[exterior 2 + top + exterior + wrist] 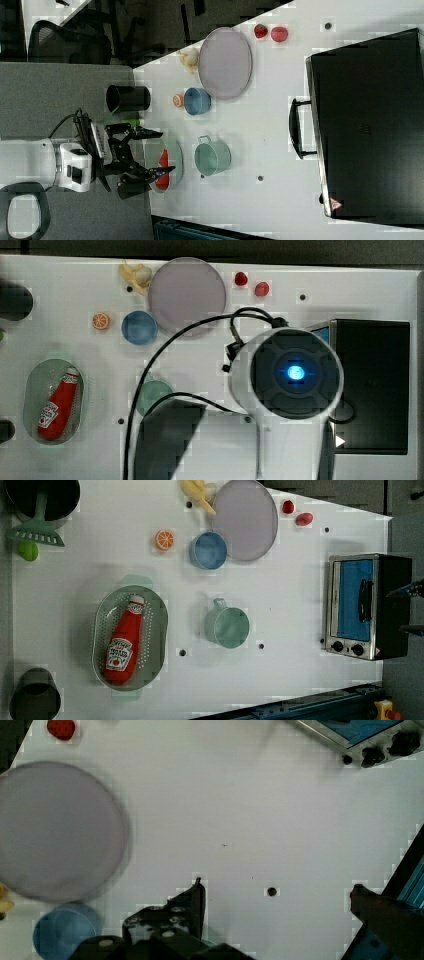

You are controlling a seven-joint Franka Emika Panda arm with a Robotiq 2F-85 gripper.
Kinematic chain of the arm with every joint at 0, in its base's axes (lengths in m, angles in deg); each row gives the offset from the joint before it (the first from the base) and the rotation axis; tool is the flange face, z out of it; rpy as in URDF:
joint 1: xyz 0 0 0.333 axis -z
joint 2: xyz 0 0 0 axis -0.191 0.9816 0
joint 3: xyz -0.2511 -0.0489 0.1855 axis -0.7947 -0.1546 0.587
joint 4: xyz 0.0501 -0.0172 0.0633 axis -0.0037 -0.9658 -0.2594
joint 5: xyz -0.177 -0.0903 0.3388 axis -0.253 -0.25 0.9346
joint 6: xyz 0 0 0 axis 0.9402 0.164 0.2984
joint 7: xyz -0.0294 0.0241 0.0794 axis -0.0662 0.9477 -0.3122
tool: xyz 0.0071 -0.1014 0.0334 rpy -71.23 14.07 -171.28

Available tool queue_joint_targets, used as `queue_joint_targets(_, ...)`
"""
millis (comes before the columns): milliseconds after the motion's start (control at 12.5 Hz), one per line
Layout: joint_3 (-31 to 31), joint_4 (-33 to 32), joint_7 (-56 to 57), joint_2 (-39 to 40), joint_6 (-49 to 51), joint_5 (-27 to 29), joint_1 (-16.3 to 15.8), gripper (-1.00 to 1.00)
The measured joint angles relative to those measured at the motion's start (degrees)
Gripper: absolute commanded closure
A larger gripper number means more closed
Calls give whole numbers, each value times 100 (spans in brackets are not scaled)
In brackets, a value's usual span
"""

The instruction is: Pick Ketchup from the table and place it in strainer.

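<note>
Bright, even light — soft shadows, perhaps blocky.

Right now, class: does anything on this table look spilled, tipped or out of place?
Nothing looks spilled or damaged. The Ketchup lies on its side inside the strainer, which fits the task. The green mug and blue bowl stand upright on the table.

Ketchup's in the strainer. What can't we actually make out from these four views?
- Ketchup in the right view: mostly covered by the gripper, so only a red sliver shows in the strainer.
- Green mug in the top view: lower part hidden by the dark arm link and cable.
- Ketchup label print in the left view: too small to read.
- Toaster oven in the wrist view: cut off at the picture's edge.
</note>
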Motion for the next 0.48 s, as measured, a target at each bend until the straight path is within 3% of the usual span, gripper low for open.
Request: queue_joint_targets(480,234,-34,3,-54,22,37,-245,-100)
